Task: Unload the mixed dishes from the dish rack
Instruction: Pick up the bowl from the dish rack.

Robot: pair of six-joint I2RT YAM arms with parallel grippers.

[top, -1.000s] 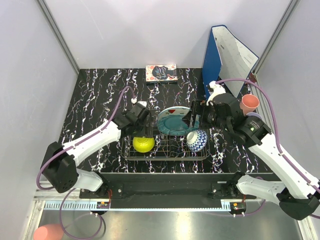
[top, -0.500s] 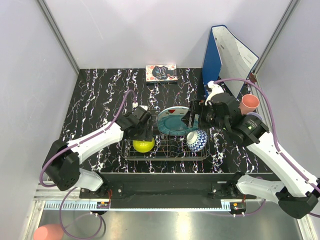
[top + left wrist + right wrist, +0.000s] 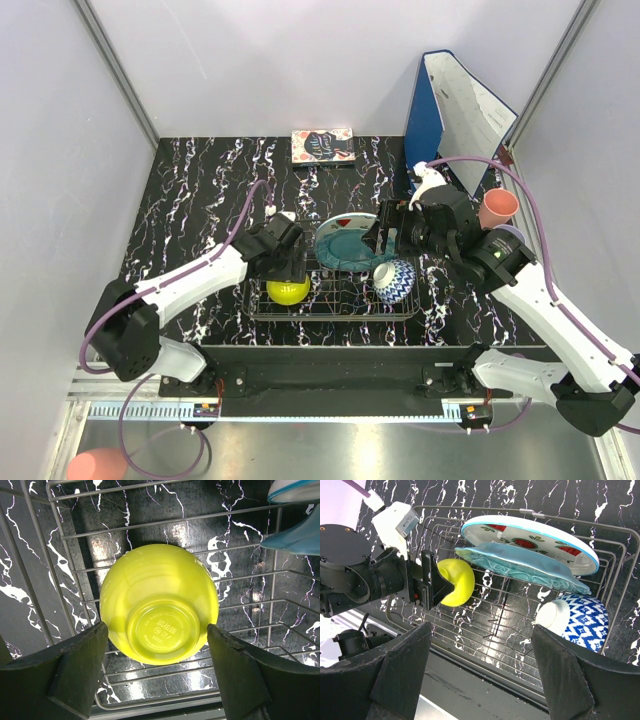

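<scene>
As left gripper point(image 3: 155, 632) has sunk vs 1s ago, jaws straddle yellow-green bowl point(image 3: 159, 595), apart.

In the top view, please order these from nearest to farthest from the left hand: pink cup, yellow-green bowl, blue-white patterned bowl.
From the left hand:
1. the yellow-green bowl, right below it, at the left end of the dish rack.
2. the blue-white patterned bowl, at the rack's right end.
3. the pink cup, outside the rack, far right.
</scene>
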